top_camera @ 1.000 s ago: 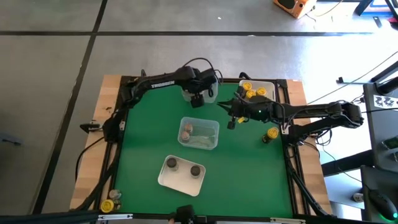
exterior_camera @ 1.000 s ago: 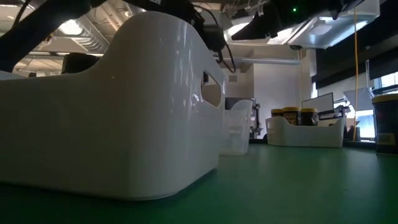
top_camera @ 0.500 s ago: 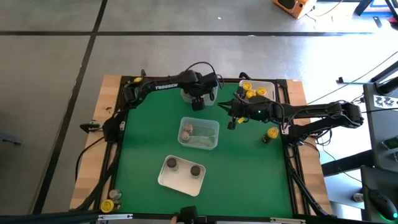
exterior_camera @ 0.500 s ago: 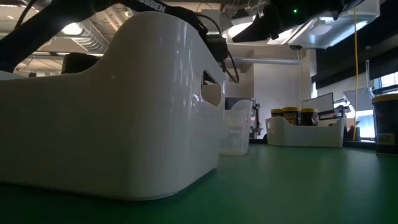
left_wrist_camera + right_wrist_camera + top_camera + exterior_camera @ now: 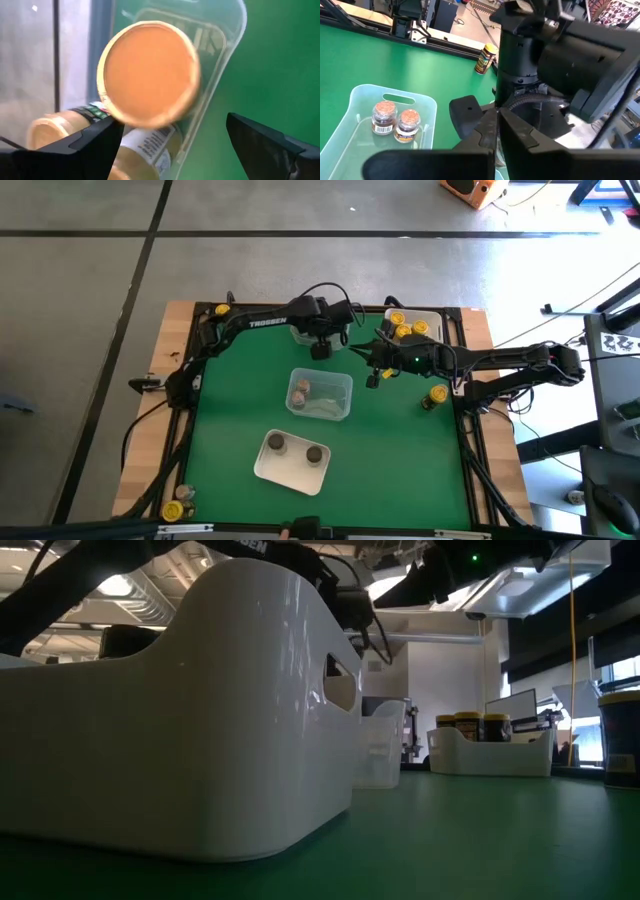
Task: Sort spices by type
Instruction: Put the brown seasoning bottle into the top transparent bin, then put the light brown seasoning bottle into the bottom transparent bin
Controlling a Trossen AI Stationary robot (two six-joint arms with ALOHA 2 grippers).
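The left hand (image 5: 170, 145) hangs spread apart above a tan-topped spice jar (image 5: 150, 75) in the clear tray (image 5: 227, 30).

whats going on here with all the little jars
A two-armed robot is sorting spice jars into trays. The left gripper hangs open over a clear tray at the table's far edge, an orange-topped jar just beneath its fingers. The right gripper waits shut mid-table. One yellow-topped jar stands loose on the mat.

Green table mat (image 5: 230, 420), yellow-topped jars (image 5: 404, 328), tan-topped jar (image 5: 149, 72).
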